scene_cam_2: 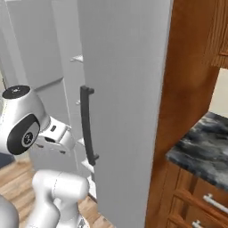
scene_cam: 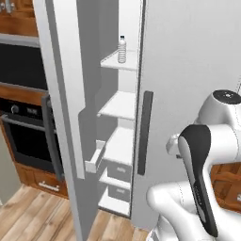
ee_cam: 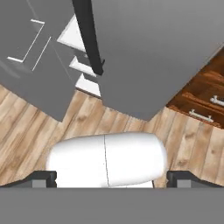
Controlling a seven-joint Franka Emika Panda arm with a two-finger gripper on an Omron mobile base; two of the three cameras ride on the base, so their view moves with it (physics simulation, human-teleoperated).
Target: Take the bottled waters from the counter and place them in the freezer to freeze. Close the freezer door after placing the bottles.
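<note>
A small clear plastic water bottle with a white cap stands upright on the top white shelf inside the tall light-grey freezer. The white shelves below that shelf, and the drawers under them, hold nothing visible. The freezer's narrow light-grey door stands open, left of the shelves, with a white bin on its inner side. The two-finger gripper points down at the wooden floor, its dark fingertips wide apart, holding nothing. Black veined marble counter lies right of the freezer.
</note>
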